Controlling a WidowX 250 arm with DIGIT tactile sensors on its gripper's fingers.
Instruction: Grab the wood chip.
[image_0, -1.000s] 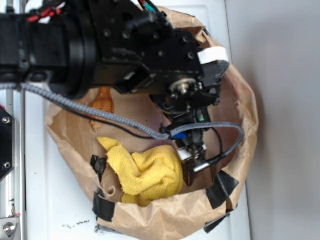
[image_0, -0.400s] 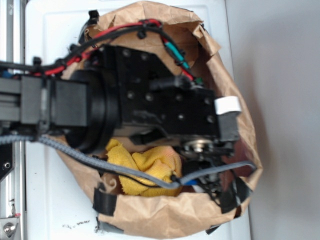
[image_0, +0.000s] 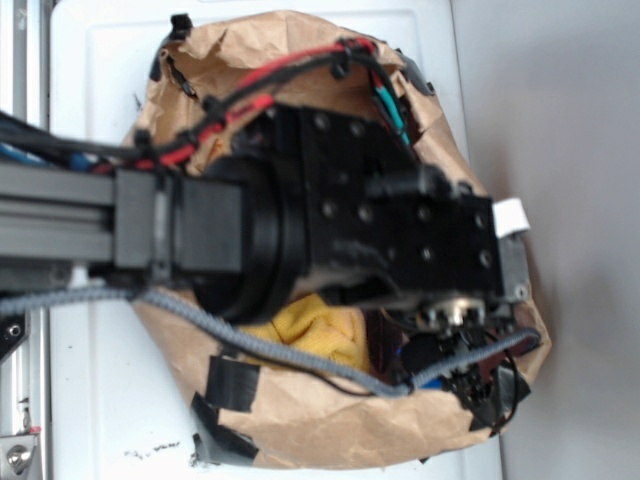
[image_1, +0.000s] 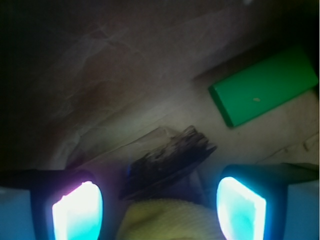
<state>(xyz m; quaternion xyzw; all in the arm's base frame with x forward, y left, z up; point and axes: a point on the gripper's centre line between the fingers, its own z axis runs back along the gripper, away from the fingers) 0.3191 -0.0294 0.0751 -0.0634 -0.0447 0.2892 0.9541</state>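
Gripper spread wide — wood chip between fingers, untouched.

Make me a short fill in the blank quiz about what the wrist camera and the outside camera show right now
1. In the wrist view, the block lying up and to the right of the wood chip is colored ____.
2. The hand has its fingers ____, with the wood chip lying between them, ungripped.
3. The soft cloth showing under the arm in the outside view is colored ____.
4. The container around everything is made of brown ____.

Missing words: green; open; yellow; paper
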